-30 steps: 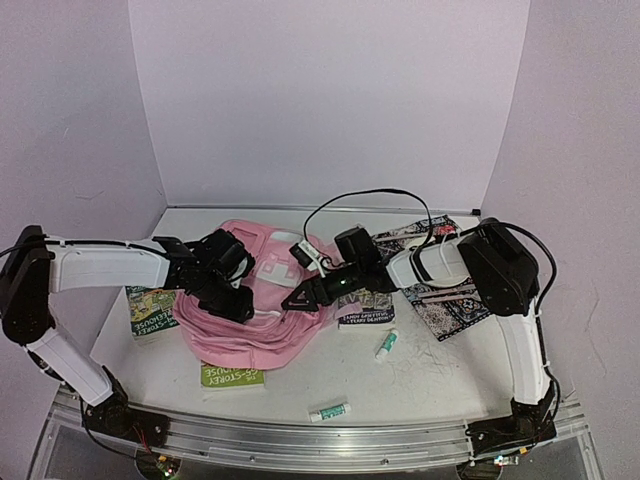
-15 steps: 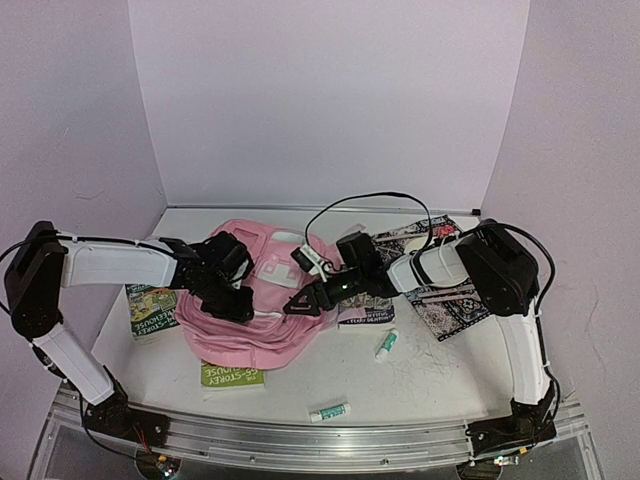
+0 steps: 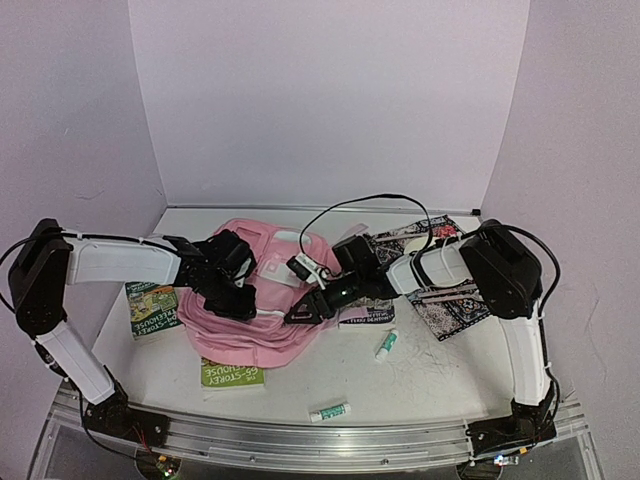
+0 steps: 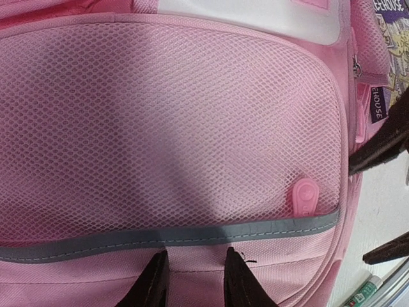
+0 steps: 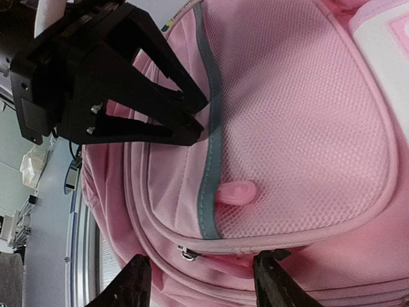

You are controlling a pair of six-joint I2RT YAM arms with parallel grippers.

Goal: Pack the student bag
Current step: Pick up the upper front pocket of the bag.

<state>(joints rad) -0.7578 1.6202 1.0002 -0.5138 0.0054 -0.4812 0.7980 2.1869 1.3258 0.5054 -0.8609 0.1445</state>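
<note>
Student bag contents unseen | L hand pinches its fabric | R hand open

bag, books, glue sticks on table

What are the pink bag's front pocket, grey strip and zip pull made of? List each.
Front pocket: pink synthetic mesh, matte; open holes show. Grey strip: probably reflective tape, smooth, stitched along edges. Zip pull: apparently moulded rubber or plastic, rounded, slightly glossy.
</note>
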